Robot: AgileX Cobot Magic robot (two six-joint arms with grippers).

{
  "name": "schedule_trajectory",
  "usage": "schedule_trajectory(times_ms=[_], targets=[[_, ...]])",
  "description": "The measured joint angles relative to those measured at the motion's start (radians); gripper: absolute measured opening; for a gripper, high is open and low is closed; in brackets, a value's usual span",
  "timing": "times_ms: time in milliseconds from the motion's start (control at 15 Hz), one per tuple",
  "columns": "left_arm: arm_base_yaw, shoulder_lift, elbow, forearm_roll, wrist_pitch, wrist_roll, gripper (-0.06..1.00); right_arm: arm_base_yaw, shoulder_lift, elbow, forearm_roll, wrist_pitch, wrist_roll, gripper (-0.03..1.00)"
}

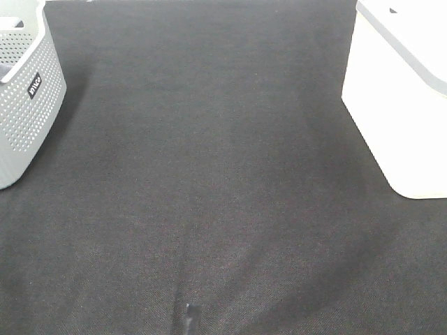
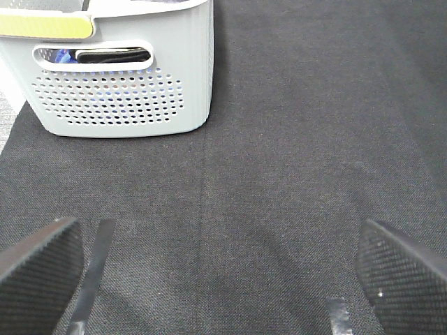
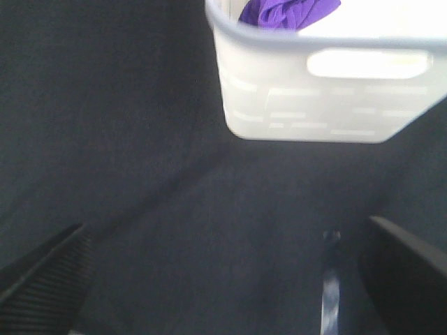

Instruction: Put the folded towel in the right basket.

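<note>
Dark cloth-covered table (image 1: 209, 174) is carrying two baskets. Grey perforated basket (image 1: 24, 98) is sitting at its far left, white basket (image 1: 398, 105) at far right, well apart.

High overhead view; low wrist views toward baskets (image 1: 28, 98).

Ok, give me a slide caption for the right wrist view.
Open right gripper hovers over dark cloth, facing the white basket with purple fabric inside.

Grey perforated basket (image 1: 24, 98), black cloth (image 1: 209, 174).
</note>
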Motion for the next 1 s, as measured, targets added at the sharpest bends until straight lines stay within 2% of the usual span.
schedule_trajectory(times_ms=[267,533,667,867,933,1000], targets=[[0.0,0.0,0.0,0.0,0.0,0.0,0.99,0.0,-0.343,0.132,0.0,0.113,-0.016,0.97],[0.0,0.0,0.0,0.0,0.0,0.0,0.99,0.0,-0.543,0.205,0.0,0.151,-0.006,0.97],[0.0,0.0,0.0,0.0,0.0,0.0,0.99,0.0,-0.562,0.239,0.0,0.166,0.014,0.97],[0.0,0.0,0.0,0.0,0.0,0.0,0.99,0.001,-0.562,0.28,0.0,0.146,0.083,0.97],[0.0,0.0,0.0,0.0,0.0,0.0,0.99,0.001,-0.562,0.308,-0.001,0.084,0.107,0.97],[0.0,0.0,0.0,0.0,0.0,0.0,0.99,0.001,-0.562,0.313,-0.001,0.07,0.113,0.97]])
